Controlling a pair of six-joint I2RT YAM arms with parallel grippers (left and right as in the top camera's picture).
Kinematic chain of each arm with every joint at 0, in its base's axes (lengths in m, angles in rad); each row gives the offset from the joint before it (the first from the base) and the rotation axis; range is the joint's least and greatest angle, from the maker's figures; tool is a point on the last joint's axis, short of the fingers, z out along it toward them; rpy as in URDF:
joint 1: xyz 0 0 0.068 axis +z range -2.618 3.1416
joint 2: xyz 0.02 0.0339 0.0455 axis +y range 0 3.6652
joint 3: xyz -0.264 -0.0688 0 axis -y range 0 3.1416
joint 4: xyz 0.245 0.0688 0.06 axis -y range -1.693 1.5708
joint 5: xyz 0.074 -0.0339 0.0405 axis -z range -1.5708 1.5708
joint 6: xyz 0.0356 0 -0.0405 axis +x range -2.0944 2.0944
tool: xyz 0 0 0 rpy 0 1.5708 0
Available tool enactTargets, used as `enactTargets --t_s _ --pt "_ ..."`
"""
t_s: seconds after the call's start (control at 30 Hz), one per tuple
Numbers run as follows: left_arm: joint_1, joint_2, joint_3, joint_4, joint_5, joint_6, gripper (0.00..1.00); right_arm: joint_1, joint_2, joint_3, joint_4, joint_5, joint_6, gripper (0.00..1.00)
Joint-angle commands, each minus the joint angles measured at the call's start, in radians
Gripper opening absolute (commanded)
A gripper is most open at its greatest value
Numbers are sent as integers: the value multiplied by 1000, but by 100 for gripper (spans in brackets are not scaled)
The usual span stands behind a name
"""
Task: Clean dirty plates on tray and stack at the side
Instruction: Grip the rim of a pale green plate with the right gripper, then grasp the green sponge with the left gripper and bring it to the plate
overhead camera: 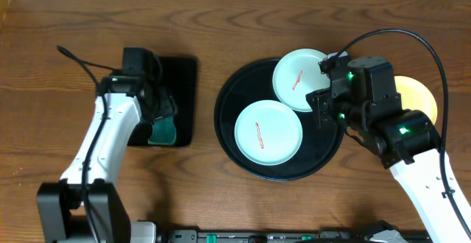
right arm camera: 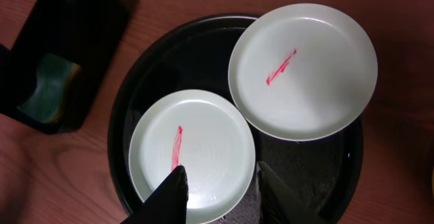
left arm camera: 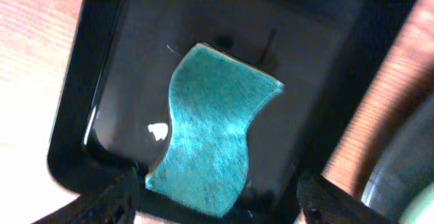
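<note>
Since the wiping cannot start without it, the teal sponge [left arm camera: 213, 136] is what the coming move turns on. It lies in the small rectangular black tray [overhead camera: 184, 74], on the left of the table and well apart from the plates. The left gripper [left arm camera: 217, 182] hangs right over it with its fingers spread wide, one on each side of the sponge's near end and, as far as the wrist view shows, not pressing on it. The sponge's long axis runs away from the fingers toward the far end of that tray, with a slight slant, so a closing pinch would fall across its short width. I judge that a fair line-up for a grasp once the arm comes lower.

Two mint-green plates sit on the round black tray [overhead camera: 228, 103]. The nearer one [right arm camera: 203, 136] carries a red streak [right arm camera: 178, 146], and the farther one [right arm camera: 305, 68], overlapping its rim, carries another [right arm camera: 281, 66]. The pale yellow plate [overhead camera: 419, 96] lies on the table just right of the tray, half hidden under the right arm. The right gripper [right arm camera: 219, 175] hovers over the farther plate's edge with its fingers parted, tray and the nearer plate's rim showing in the gap, and it holds nothing that I can see. That arm is the nearer one to every plate, and the left arm is the nearer one to the sponge.
</note>
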Motion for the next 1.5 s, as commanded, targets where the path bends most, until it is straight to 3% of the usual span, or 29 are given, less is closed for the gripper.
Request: enactTargets --t_s 0.0,0.2,0.23,0.3,0.33,0.57,0.6,0.7,0.73,0.97,1.17,1.3,1.37,1.47 --pt "3 71 -77 41 -19 -21 66 -3 9 -2 -5 5 -14 31" --pt "2 213 -117 95 19 -16 46 -3 19 -3 -29 5 -1 30" --pt "2 231 -117 98 19 -16 37 -3 19 -3 -32 5 -1 30" --pt "2 246 -117 98 19 -16 10 -3 19 -3 -38 5 -1 30" --pt "2 246 -117 98 19 -16 8 -3 19 -3 -42 5 -1 30" --pt "2 176 -14 -7 29 -16 9 -3 19 -3 -45 5 -1 30" --pt "2 159 4 -21 31 -16 17 -3 19 -3 -45 5 -1 30" --pt "2 105 27 -25 34 -16 54 -3 19 -3 -45 5 -1 30" --pt "2 90 27 -16 34 -16 59 -3 19 -3 -45 5 -1 30" --pt "2 101 -31 112 33 33 65 -3 19 -3 -45 5 -1 30" --pt "2 196 -89 214 -2 74 61 -3 19 -3 -48 5 -1 30" --pt "2 256 -89 233 -4 74 37 -3 19 -3 -57 5 -1 30" --pt "2 269 -89 247 -4 74 12 -3 19 -3 -61 5 -1 30" --pt "2 261 -78 249 -4 74 8 -3 19 -3 -64 4 0 29"
